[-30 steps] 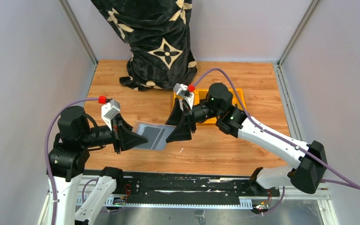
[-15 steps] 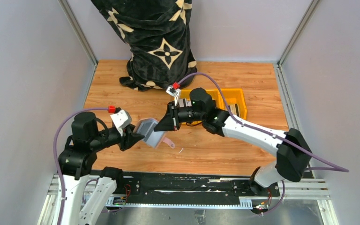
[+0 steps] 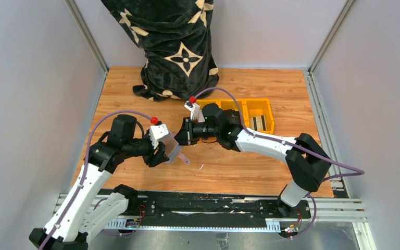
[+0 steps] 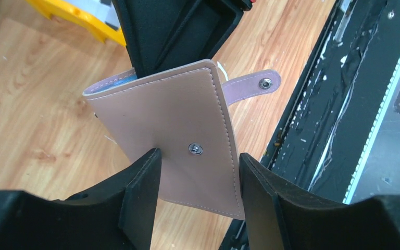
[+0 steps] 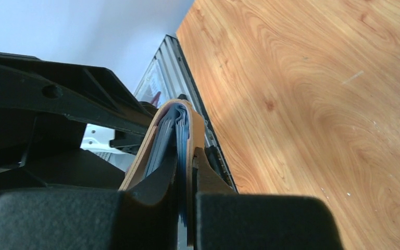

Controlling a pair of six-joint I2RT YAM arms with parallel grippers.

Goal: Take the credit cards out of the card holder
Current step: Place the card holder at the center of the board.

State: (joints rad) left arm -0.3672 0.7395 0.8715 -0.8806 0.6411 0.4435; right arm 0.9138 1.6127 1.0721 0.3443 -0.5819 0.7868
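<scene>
The pink card holder (image 4: pixel 177 120) hangs in the air above the table, its stud (image 4: pixel 195 149) facing the left wrist camera and its snap strap (image 4: pixel 260 83) sticking out. My left gripper (image 4: pixel 198 159) is open, one finger at either side of the holder's flat face. My right gripper (image 5: pixel 187 172) is shut on one flap of the card holder (image 5: pixel 195 135), one finger inside among the pale blue plastic sleeves (image 5: pixel 179 125). A blue sleeve edge (image 4: pixel 120 82) peeks out of the top. Seen from above, the two grippers (image 3: pixel 162 151) (image 3: pixel 181 134) meet at the holder (image 3: pixel 173 147).
A yellow three-compartment bin (image 3: pixel 258 112) stands behind the right arm. A black patterned cloth bundle (image 3: pixel 172 41) rises at the back of the wooden table (image 3: pixel 250 166). The black rail (image 3: pixel 208 203) runs along the near edge.
The holder was spread flat between the grippers; it is now folded nearly closed. The right gripper shut on its flap and moved left. The left gripper's jaws widened.
</scene>
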